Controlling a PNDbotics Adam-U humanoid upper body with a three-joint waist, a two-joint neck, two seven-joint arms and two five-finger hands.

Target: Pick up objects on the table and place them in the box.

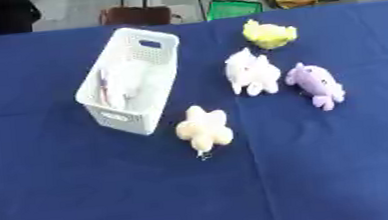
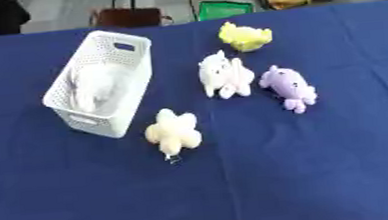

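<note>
White box [image 1: 134, 82] w/ pale item inside, four plush toys beside, no robot hand visible.

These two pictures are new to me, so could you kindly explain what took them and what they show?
Both come from the two eyes of one camera in a humanoid robot's head, looking down at a table with a blue cloth. Neither robot hand is in view, so nothing is held. A white basket stands on the left with something white inside. Beside it on the cloth lie four soft toys: a cream one nearest the basket, a white one, a purple one and a yellow one farthest back.
</note>
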